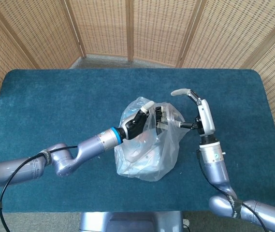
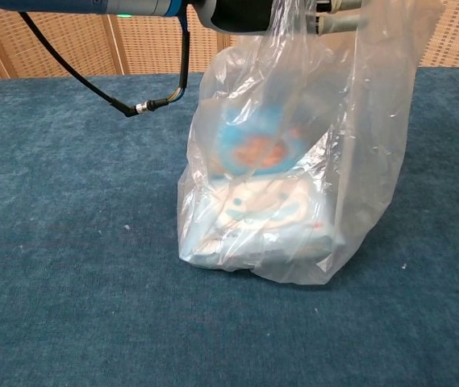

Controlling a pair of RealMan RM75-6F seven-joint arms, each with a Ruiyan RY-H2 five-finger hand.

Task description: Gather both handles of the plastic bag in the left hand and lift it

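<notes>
A clear plastic bag (image 1: 149, 150) stands mid-table with white and blue-orange printed packs (image 2: 261, 185) inside. In the chest view the bag (image 2: 374, 153) is stretched upward while its bottom rests on the cloth. My left hand (image 1: 142, 119) is at the bag's mouth, its fingers (image 1: 161, 116) pushed through the gathered handles and showing through the plastic. The chest view cuts the left hand (image 2: 237, 12) off at the top edge. My right hand (image 1: 200, 116) stands upright just right of the bag and reaches a finger to the bag's right edge (image 1: 179, 124), one finger stretched out above.
The blue cloth table (image 1: 55, 106) spreads around the bag. A black cable (image 2: 144, 101) hangs from my left forearm to the left of the bag. Wicker screens (image 1: 127, 29) stand behind the table.
</notes>
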